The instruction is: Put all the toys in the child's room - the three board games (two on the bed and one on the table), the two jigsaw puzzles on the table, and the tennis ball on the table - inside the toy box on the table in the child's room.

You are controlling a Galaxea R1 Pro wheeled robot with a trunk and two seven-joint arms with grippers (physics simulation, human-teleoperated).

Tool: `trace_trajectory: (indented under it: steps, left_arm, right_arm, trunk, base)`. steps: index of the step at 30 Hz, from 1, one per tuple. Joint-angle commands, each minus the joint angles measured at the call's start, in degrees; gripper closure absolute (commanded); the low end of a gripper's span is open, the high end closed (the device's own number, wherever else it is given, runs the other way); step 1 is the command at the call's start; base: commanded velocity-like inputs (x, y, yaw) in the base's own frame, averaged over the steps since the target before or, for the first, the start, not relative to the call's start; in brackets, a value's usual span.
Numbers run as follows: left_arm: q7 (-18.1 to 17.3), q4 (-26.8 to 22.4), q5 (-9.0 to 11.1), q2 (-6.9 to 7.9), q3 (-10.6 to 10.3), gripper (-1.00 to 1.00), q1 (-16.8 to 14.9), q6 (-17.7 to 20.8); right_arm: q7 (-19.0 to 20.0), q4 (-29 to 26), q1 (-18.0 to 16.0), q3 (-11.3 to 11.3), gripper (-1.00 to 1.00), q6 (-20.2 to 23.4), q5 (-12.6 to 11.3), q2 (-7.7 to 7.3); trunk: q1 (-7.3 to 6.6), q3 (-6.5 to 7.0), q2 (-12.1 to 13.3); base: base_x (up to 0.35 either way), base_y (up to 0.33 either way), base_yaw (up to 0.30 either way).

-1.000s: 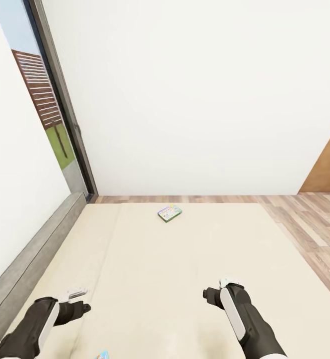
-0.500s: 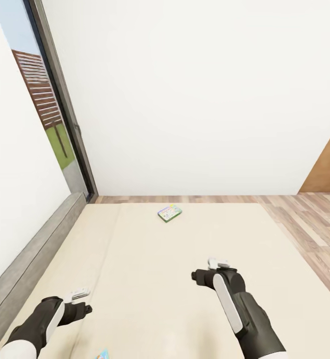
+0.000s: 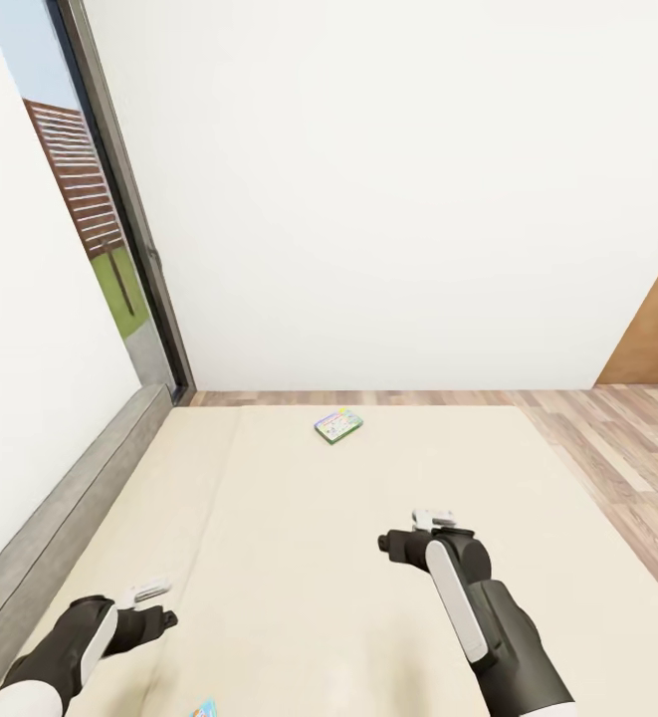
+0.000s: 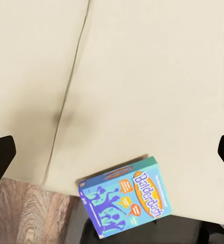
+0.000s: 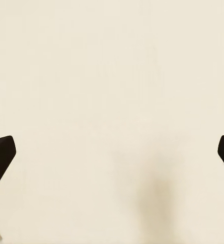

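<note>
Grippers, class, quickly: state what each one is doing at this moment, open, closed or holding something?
Left gripper: open, empty, above the blue board game on the bed.
Right gripper: open, empty, over bare mattress.

Cream bed (image 3: 368,558). The blue board game (image 4: 126,201) below the left gripper (image 4: 112,152) carries purple figures and orange bubbles. The far board game (image 3: 338,426) is green-edged, with a pastel lid.

Only readable text I can find is on the blue board game (image 4: 126,201) lying on the bed (image 4: 142,76): the lid says "Balderdash" in big letters on a yellow-orange oval, seen from the left wrist view. There are small speech-bubble blurbs on that lid too, but they're too tiny to read. The other board game (image 3: 338,426), further up the bed, is just a colourful blur, nothing legible.
</note>
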Motion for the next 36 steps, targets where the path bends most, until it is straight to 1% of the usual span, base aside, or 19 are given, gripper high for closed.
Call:
trace_trajectory:
  steps: [1, 3, 4, 5, 6, 8, 10, 11, 12, 16, 20, 21, 23, 24, 25, 27, 28, 31, 36]
  left_arm:
    - [-0.79, 0.19, 0.22, 0.04, 0.77, -1.00, -0.04, 0.38]
    - [-2.19, 0.66, 0.52, 0.12, 2.07, -1.00, -0.04, 0.44]
    - [-3.78, 1.01, 0.79, 0.18, 3.64, -1.00, -0.04, 0.55]
    - [-5.31, 1.23, 0.98, 0.22, 5.36, -1.00, -0.04, 0.68]
    - [-5.99, 1.31, 1.05, 0.24, 6.24, -1.00, -0.04, 0.77]
    - [-7.84, 1.50, 1.21, 0.31, 9.69, -1.00, -0.04, 1.51]
    - [-8.31, 1.54, 1.25, 0.31, 11.30, -1.00, -0.04, 2.02]
    - [-8.62, 1.57, 1.27, 0.29, 12.82, -1.00, -0.04, 2.61]
    - [-8.73, 1.60, 1.28, 0.27, 13.52, -1.00, -0.04, 2.87]
    - [-8.97, 1.68, 1.31, 0.25, 16.52, -1.00, -0.04, 3.83]
    - [-8.94, 1.70, 1.31, 0.27, 18.94, -1.00, -0.04, 4.56]
    - [-8.93, 1.70, 1.35, 0.31, 20.36, -1.00, -0.04, 5.56]
    - [-8.86, 1.67, 1.34, 0.44, 21.86, -1.00, -0.04, 7.26]
    - [-8.78, 1.54, 1.33, 0.63, 23.35, -1.00, -0.04, 9.39]
    - [-8.75, 1.47, 1.33, 0.79, 24.03, -1.00, -0.04, 10.44]
    - [-8.67, 1.37, 1.32, 1.32, 25.27, -1.00, -0.04, 12.30]
    - [-8.63, 1.30, 1.34, 1.98, 26.21, -1.00, -0.04, 13.61]
    - [-8.58, 1.25, 1.38, 2.95, 27.37, -1.00, -0.04, 15.01]
    - [-8.44, 1.27, 1.47, 3.41, 28.53, -1.00, -0.04, 15.79]
  right_arm:
    - [-0.57, -0.34, -0.04, 0.04, -1.00, 0.17, -0.64, -0.01]
    - [-0.49, -1.22, 0.01, 0.05, -1.00, 0.25, -0.89, -0.03]
    - [-0.30, -2.50, 0.07, 0.06, -1.00, 0.39, -1.53, -0.06]
    - [0.13, -4.01, 0.15, 0.08, -1.00, 0.64, -2.66, -0.09]
    - [0.47, -4.78, 0.32, 0.08, -1.00, 0.84, -3.38, -0.10]
    - [2.50, -7.40, 2.23, 0.12, -1.00, 2.04, -6.69, -0.13]
    - [3.73, -8.26, 3.44, 0.18, -1.00, 2.57, -8.02, -0.13]
    - [4.85, -8.85, 4.42, 0.21, -1.00, 2.91, -8.88, -0.14]
    - [5.34, -9.06, 4.77, 0.22, -1.00, 3.03, -9.20, -0.14]
    - [6.76, -9.65, 5.72, 0.66, -1.00, 3.32, -10.08, -0.14]
    - [7.17, -9.90, 6.00, 1.37, -1.00, 3.38, -10.42, -0.14]
    - [7.28, -10.13, 6.06, 1.81, -1.00, 3.39, -10.51, -0.13]
    - [7.34, -10.51, 6.11, 2.37, -1.00, 3.40, -10.57, -0.10]
    - [7.38, -11.06, 6.14, 3.16, -1.00, 3.41, -10.61, -0.09]
    - [7.40, -11.36, 6.15, 3.65, -1.00, 3.41, -10.62, -0.08]
    - [7.42, -11.96, 6.16, 4.81, -1.00, 3.40, -10.66, -0.07]
    - [7.43, -12.54, 6.17, 6.10, -1.00, 3.39, -10.70, -0.05]
    - [7.44, -13.47, 6.18, 8.15, -1.00, 3.29, -10.75, 0.06]
    - [7.42, -13.92, 6.19, 9.29, -1.00, 2.79, -11.65, 0.66]
  trunk:
    - [0.04, -0.12, -0.12]
    - [0.04, -0.12, -0.12]
    - [0.04, -0.12, -0.12]
    - [0.04, -0.12, -0.12]
    - [0.04, -0.12, -0.12]
    - [0.04, -0.12, -0.12]
    - [0.04, -0.12, -0.12]
    - [0.04, -0.12, -0.12]
    - [0.04, -0.12, -0.12]
    - [0.04, -0.12, -0.12]
    - [0.04, -0.12, -0.12]
    - [0.04, -0.12, -0.12]
    - [0.04, -0.12, -0.12]
    - [0.04, -0.12, -0.12]
    - [0.04, -0.12, -0.12]
    - [0.04, -0.12, -0.12]
    - [0.04, -0.12, -0.12]
    - [0.04, -0.12, -0.12]
    - [0.04, -0.29, -0.12]
  base:
    - [0.000, 0.000, 0.000]
    - [0.000, 0.000, 0.000]
    - [0.000, 0.000, 0.000]
    - [0.000, 0.000, 0.000]
    - [0.000, 0.000, 0.000]
    - [0.000, 0.000, 0.000]
    - [0.000, 0.000, 0.000]
    - [0.000, 0.000, 0.000]
    - [0.000, 0.000, 0.000]
    - [0.000, 0.000, 0.000]
    - [0.000, 0.000, 0.000]
    - [0.000, 0.000, 0.000]
    - [0.000, 0.000, 0.000]
    - [0.000, 0.000, 0.000]
    - [0.000, 0.000, 0.000]
    - [0.000, 0.000, 0.000]
    - [0.000, 0.000, 0.000]
    - [0.000, 0.000, 0.000]
    - [0.000, 0.000, 0.000]
